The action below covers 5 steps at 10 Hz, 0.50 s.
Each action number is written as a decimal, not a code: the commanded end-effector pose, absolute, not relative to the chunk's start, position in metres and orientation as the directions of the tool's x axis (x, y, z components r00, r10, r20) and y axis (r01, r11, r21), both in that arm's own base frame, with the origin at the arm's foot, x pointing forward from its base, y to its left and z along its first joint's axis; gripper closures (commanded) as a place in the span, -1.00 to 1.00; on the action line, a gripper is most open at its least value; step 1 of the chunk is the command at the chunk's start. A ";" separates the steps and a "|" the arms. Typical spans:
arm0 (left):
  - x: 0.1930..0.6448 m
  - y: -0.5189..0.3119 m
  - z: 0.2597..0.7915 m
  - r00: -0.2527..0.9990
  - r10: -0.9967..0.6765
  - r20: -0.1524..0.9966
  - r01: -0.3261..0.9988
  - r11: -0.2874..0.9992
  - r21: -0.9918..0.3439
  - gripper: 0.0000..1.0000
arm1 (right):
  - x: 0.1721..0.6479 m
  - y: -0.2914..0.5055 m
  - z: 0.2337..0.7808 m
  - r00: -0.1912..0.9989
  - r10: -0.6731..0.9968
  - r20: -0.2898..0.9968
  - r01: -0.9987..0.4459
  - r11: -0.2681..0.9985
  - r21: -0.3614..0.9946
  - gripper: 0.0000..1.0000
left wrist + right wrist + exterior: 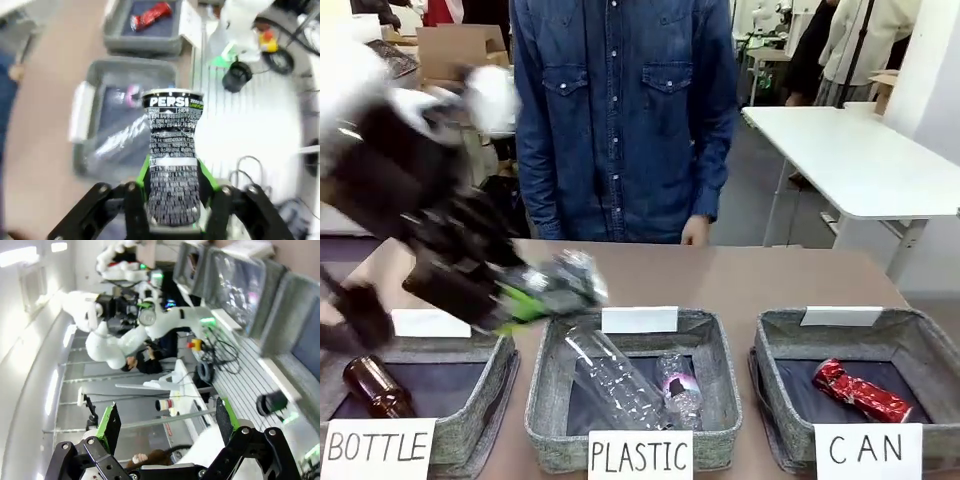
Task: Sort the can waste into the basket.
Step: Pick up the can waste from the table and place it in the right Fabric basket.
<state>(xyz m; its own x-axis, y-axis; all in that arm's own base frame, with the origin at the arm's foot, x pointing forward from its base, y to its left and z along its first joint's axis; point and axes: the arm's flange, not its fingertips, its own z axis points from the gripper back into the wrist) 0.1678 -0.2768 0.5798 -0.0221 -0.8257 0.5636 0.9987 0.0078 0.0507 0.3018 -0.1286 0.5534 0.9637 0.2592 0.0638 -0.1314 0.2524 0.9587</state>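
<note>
My left fingers (pixel 207 179) were clamped on the silver can (pixel 172 150), up in the air, well apart from the CAN basket (pixel 790 340) holding the red can (pixel 860 390). My right fingers (pixel 111 427) stood apart. The silver can looked light and squashy, so a soft hold on its sides seemed best.

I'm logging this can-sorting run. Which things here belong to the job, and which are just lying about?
Job: silver can, gripped by the left tool; red can, lying in the CAN basket.
Lying about: brown bottle in the BOTTLE basket; clear plastic bottles in the PLASTIC basket.
</note>
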 end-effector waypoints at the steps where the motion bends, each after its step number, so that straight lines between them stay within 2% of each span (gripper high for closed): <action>1: 0.240 -0.373 0.588 -0.085 -0.884 0.460 0.996 -0.073 0.044 0.24 | 0.236 -0.204 0.577 0.976 0.217 0.035 -0.111 0.349 0.930 -1.00; 3: 0.267 -0.474 0.578 -0.097 -0.907 0.409 0.995 -0.103 0.008 0.24 | 0.187 -0.244 0.564 0.988 0.109 0.112 -0.141 0.316 0.938 -1.00; 4: 0.285 -0.528 0.567 -0.034 -0.930 0.366 0.998 -0.052 -0.038 0.24 | 0.170 -0.253 0.550 0.978 0.094 0.184 -0.204 0.302 0.931 -1.00; 5: 0.299 -0.566 0.557 -0.012 -0.927 0.376 0.999 -0.022 -0.023 0.24 | 0.204 -0.223 0.546 0.988 0.131 0.081 -0.121 0.337 0.934 -1.00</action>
<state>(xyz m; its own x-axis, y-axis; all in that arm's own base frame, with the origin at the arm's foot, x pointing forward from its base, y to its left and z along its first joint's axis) 0.2822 -0.4983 0.5482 -0.0612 -0.9086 0.4132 0.9981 -0.0572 0.0220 0.1729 -0.2474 0.5412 0.9892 0.0727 0.1272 -0.1439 0.3189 0.9368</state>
